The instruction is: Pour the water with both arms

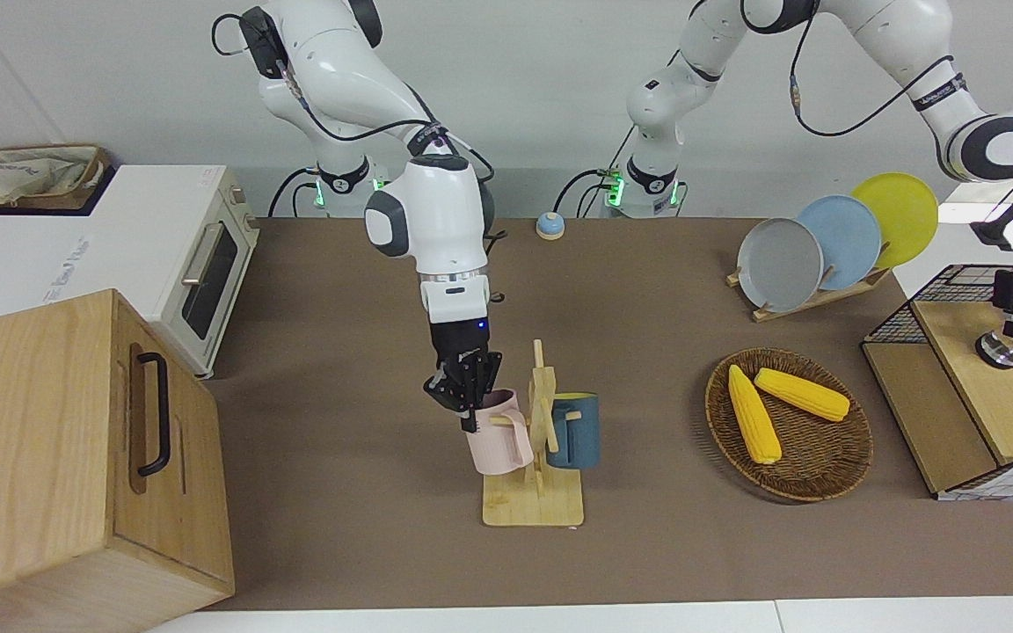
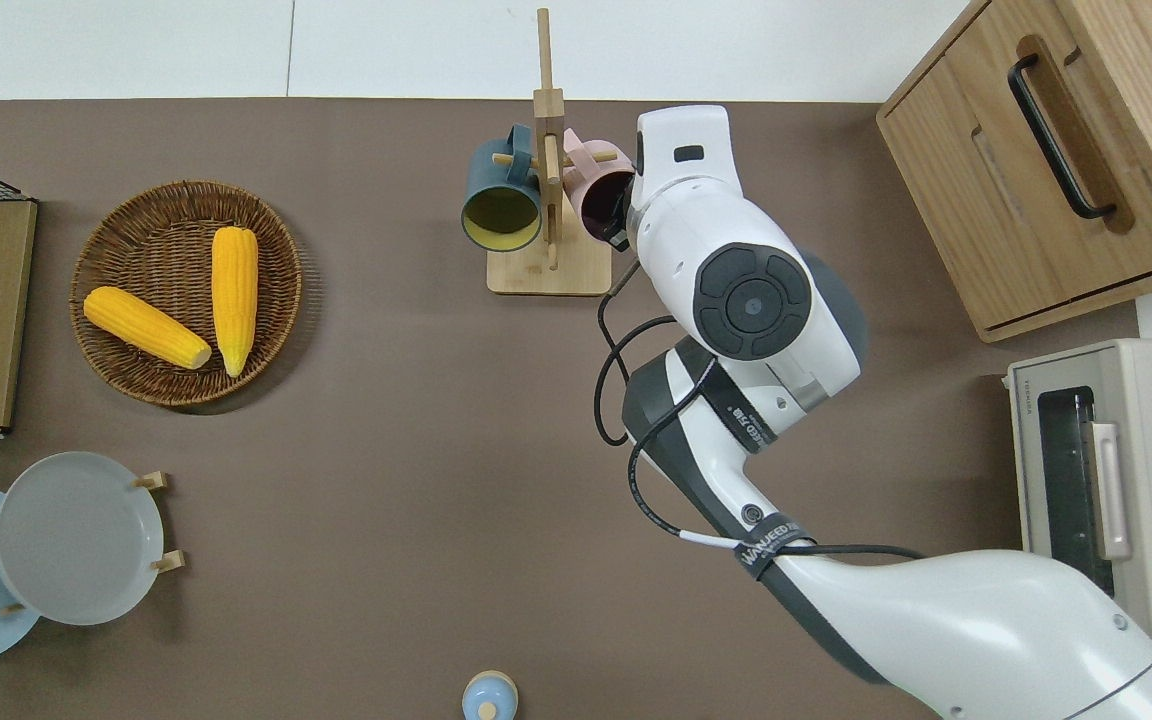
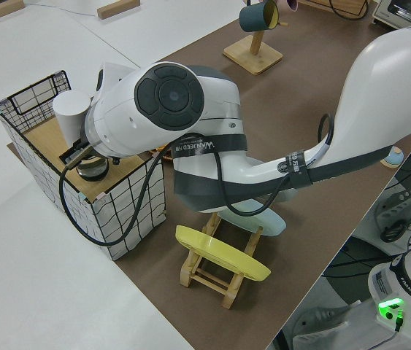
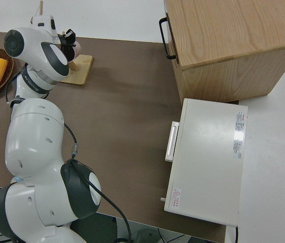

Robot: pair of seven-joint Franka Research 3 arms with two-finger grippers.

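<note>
The right hand point(image 1: 469, 406) was clamped on the rim of the pink mug point(image 1: 499, 440) hanging on the wooden rack point(image 1: 535, 492); 1 blue mug point(image 1: 573, 431) hung opposite. The left arm was parked.

Two glossy white jointed robot arms with black cables, right arm point(image 1: 423, 220) reaching down, its black right gripper point(image 1: 469, 393) at a pink mug's point(image 1: 499, 435) rim, left arm point(image 1: 981, 132) parked.
</note>
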